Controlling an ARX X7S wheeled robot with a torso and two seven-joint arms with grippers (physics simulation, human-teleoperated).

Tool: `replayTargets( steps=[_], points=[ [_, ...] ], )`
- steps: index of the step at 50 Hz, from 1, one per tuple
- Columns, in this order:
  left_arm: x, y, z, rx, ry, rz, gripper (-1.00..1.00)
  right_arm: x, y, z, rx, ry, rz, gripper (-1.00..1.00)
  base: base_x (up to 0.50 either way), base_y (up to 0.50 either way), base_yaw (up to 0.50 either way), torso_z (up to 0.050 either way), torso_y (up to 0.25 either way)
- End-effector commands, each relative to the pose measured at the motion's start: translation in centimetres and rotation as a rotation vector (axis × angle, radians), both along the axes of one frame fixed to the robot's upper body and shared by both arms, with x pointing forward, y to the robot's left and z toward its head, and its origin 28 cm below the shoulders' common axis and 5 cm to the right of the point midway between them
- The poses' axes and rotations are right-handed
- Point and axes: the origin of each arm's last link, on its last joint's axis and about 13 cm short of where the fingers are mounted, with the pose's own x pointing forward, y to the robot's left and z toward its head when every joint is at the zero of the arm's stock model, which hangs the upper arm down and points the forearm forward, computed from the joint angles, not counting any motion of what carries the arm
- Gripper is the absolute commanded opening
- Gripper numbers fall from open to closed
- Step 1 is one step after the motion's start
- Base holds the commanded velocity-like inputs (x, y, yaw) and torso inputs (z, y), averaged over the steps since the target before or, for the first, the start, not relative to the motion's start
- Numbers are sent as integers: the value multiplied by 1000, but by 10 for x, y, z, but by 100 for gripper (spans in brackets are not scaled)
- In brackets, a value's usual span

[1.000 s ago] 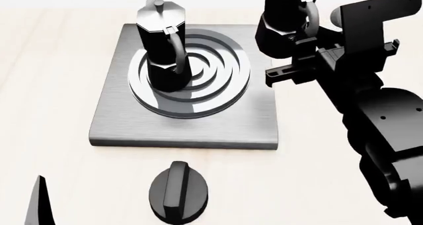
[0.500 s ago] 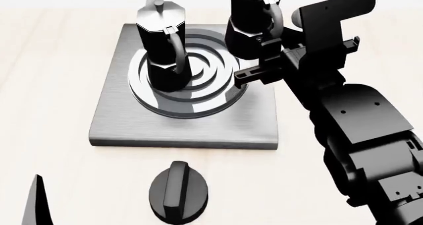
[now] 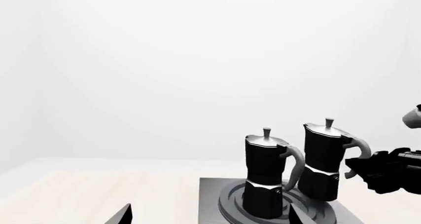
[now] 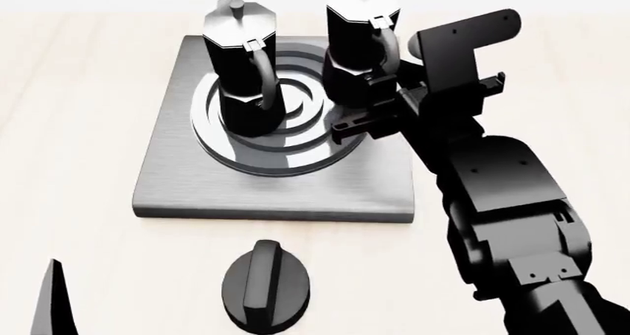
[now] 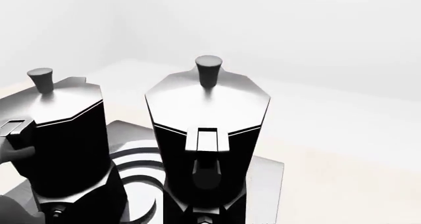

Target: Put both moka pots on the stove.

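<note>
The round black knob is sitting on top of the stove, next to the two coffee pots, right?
No. The knob sits on the table, in front of the stove, as the head view shows. Only the two coffee pots are over the stove.

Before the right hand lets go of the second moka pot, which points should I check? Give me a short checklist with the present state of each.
1. First moka pot stands upright on the stove: ok.
2. Second moka pot is above the stove slab: ok.
3. Second pot's base rests on the burner rings: cannot tell, the left wrist view suggests it is slightly raised.
4. The two pots are apart: ok, gap visible.
5. Right hand grips the second pot's handle: ok.
6. Left hand is clear of the stove: ok.
</note>
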Motion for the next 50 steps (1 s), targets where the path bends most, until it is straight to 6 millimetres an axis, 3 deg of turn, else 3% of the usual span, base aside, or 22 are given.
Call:
replayTargets(
  steps=[1, 44, 45, 50],
  points=[
    [0, 0, 0, -2, -1, 2, 100, 5, 10, 4, 8, -32, 23, -100, 0, 0, 0, 0, 0],
    [0, 1, 0, -5, -2, 2, 100, 8, 27, -17, 10, -1, 53, -100, 0, 0, 0, 0, 1],
    [0, 1, 0, -5, -2, 2, 100, 8, 27, -18, 5, -3, 46, 100, 0, 0, 0, 0, 0],
    [0, 1, 0, -5, -2, 1, 100, 7, 25, -18, 8, -5, 38, 100, 0, 0, 0, 0, 0]
  ],
)
